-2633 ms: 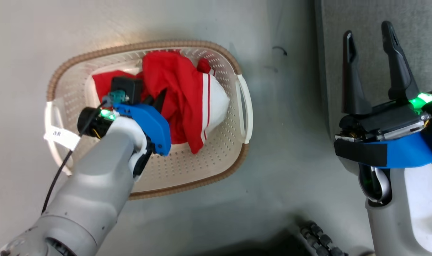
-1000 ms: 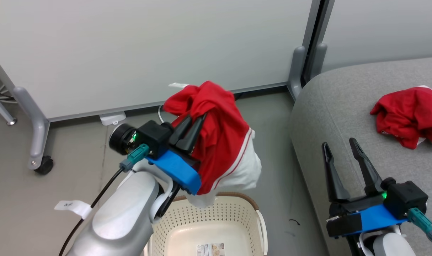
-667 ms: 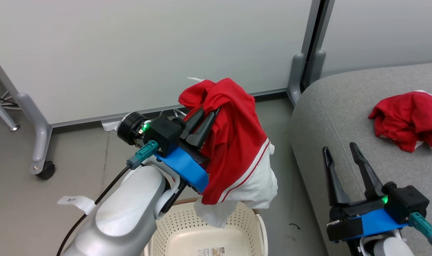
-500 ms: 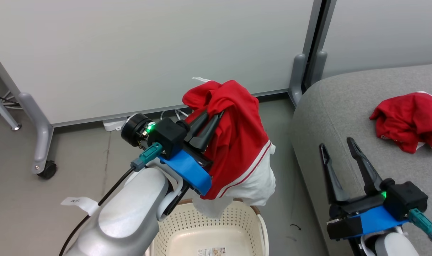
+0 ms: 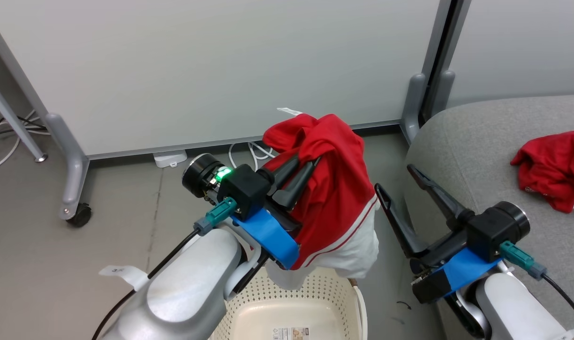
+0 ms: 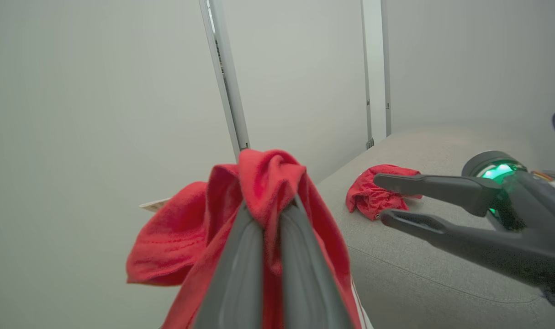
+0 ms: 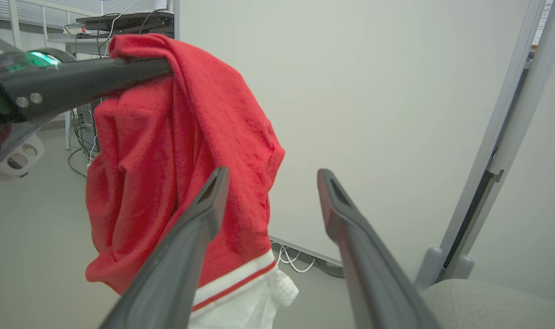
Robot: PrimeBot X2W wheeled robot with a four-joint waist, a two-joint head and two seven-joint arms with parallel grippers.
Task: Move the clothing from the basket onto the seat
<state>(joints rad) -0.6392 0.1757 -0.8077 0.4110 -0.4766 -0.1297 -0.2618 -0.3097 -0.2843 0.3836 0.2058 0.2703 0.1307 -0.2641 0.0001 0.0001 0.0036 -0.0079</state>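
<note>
The left hand (image 5: pixel 305 161) pinches the red clothing (image 5: pixel 336 189), hanging above the basket (image 5: pixel 315 293) just left of the seat (image 5: pixel 457 141), the right hand (image 5: pixel 394 178) spread empty beside it; best carry it right, high enough that the trailing white hem (image 5: pixel 357 255) clears the seat's edge.

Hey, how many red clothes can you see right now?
2. One garment hangs from the shut left gripper above the basket; a second garment lies on the seat. Part of the basket is cut off, so more may hide there.
</note>
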